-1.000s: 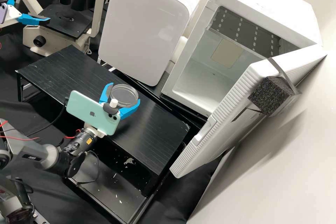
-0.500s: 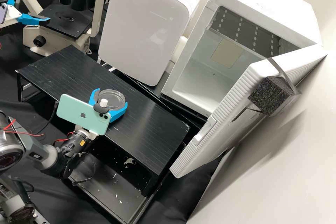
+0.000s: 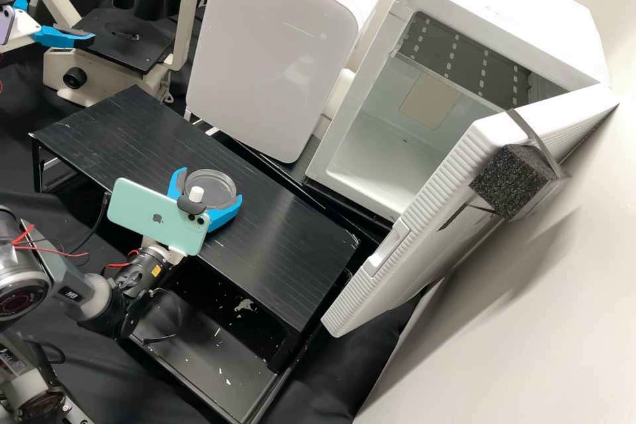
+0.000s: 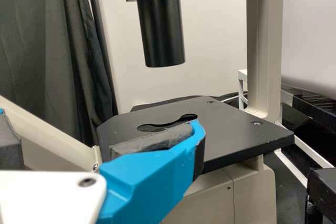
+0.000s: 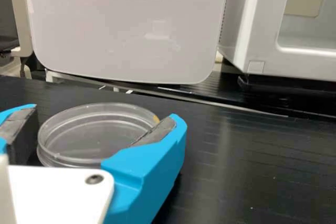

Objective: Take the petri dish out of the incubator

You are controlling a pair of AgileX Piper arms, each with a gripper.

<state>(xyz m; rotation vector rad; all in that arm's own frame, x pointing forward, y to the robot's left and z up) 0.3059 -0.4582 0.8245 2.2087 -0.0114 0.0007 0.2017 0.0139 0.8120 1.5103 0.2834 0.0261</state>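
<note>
Dish point(image 3: 215, 189): drawn back over your bench point(image 3: 285, 238), clear of the incubator point(image 3: 497, 6)
Right hand point(image 3: 212, 183): pinching it
Left hand point(image 3: 66, 12): spread
Next: you likely release

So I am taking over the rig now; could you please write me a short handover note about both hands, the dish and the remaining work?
Left hand: open, by the microscope stage, holding nothing.
Right hand: closed around the petri dish, a finger on either side, over the black stand.
Done: the dish is out of the white incubator, whose door stands open.
Left: probably set the dish down and let go, if it is meant to stay here. I cannot tell if it already touches the stand, so check before opening the hand.
</note>
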